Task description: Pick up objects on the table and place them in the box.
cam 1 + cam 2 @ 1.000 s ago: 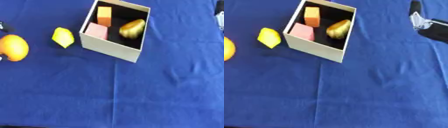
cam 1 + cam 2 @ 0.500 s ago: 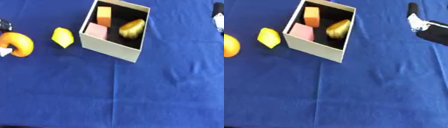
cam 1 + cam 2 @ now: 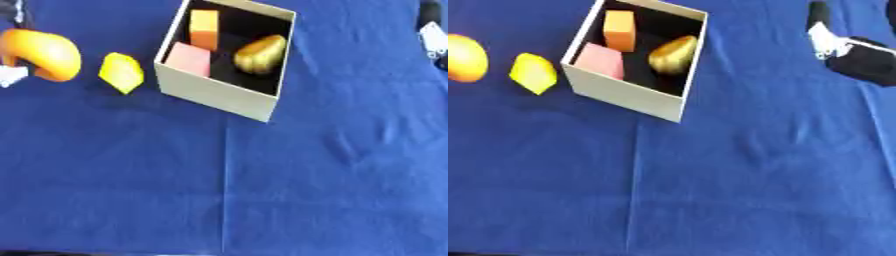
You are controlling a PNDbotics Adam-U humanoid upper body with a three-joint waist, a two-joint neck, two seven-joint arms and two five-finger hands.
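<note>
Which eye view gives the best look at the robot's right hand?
The right eye view: the right robot hand shows at the upper right, black with a white part. The left eye view catches only a sliver at its right edge. Finger pose is unclear in both.

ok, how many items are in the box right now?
3 in the box: orange block at the far left, pink block at the near left, golden rounded object on the right. The near wall could hide something small.

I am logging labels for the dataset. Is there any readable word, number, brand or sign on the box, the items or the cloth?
None: no text shows on the open cardboard box, the yellow block, the orange round object, the items inside, or the blue cloth.
</note>
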